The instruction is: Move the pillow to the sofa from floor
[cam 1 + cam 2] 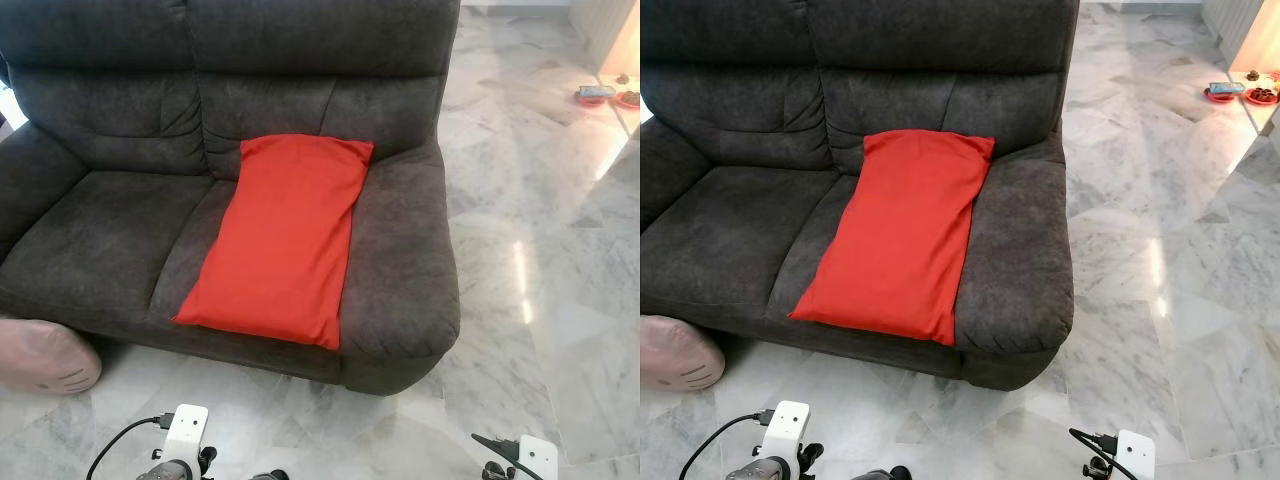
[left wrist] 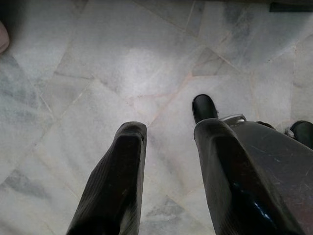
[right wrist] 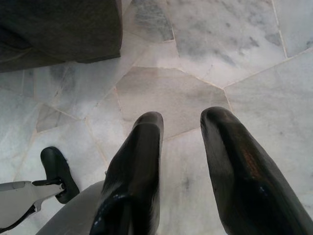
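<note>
While a dark grey sofa [image 1: 130, 200] takes up the upper left and centre of the head views, pale marble floor [image 1: 540, 300] spreads across the right side and along the bottom. Lying lengthwise on the sofa's right-hand seat cushion, near the centre of the frame, is a red pillow [image 1: 285, 240]; its top end leans against the backrest and its lower end reaches the front edge of the seat, just beside the right armrest. Whether the pillow named in the task is this one or the pink one, still on the floor and not on the sofa, is unclear, and so is whether the placing step is yet to be done. At the lower left edge of the frame a pale pink rounded cushion [image 1: 40, 357] sits on the floor, touching the sofa's base. Both arms hang low at the bottom of the frame. The left tool [image 2: 164, 147] points down at bare marble, its two black fingers spread apart and pinching nothing. The right tool [image 3: 181, 142] does likewise, fingers parted over the floor near the sofa's corner, holding nothing. Judging from this, the next move depends on whether the pink cushion on the floor counts, which is uncertain.
</note>
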Motion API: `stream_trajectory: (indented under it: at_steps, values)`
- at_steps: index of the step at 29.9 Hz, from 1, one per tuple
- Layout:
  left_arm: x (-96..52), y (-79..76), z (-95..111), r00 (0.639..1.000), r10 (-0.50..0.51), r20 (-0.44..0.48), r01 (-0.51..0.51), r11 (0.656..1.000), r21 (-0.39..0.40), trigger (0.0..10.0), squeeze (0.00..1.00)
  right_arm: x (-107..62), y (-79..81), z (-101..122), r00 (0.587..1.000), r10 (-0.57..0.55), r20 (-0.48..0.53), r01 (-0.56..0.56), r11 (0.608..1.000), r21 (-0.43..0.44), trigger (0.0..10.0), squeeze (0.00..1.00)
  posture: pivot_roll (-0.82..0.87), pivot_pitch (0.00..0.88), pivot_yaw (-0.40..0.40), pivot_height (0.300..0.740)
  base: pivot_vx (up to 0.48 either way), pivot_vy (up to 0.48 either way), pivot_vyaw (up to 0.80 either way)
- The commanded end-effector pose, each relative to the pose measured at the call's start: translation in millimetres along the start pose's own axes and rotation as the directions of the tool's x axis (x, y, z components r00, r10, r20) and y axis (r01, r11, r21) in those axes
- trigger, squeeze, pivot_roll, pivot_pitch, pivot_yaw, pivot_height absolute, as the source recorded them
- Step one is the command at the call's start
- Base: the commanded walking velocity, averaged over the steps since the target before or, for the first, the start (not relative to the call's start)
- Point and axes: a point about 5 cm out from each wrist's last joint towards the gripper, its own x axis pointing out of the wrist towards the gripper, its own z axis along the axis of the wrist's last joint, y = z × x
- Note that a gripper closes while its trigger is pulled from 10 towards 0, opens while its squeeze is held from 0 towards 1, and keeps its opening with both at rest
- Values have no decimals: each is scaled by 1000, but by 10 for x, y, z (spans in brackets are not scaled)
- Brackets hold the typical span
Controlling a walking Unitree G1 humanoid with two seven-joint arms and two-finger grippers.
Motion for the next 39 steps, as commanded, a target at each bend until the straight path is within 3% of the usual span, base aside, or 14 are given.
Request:
stream_trajectory:
  at_steps: [1,39]
  values:
    - [-19,37,-76,1000,1,-25,0,1000,26,10000,0,-18,-2,-75,1000,0,-27,-1,1000,-4,10000,0,-24,40,67,740,0,0,0]
    - [-5,-12,-47,999,45,-12,-46,999,-19,10000,0,1,8,-9,1000,-5,-5,5,1000,-2,10000,0,-5,0,45,740,0,0,0]
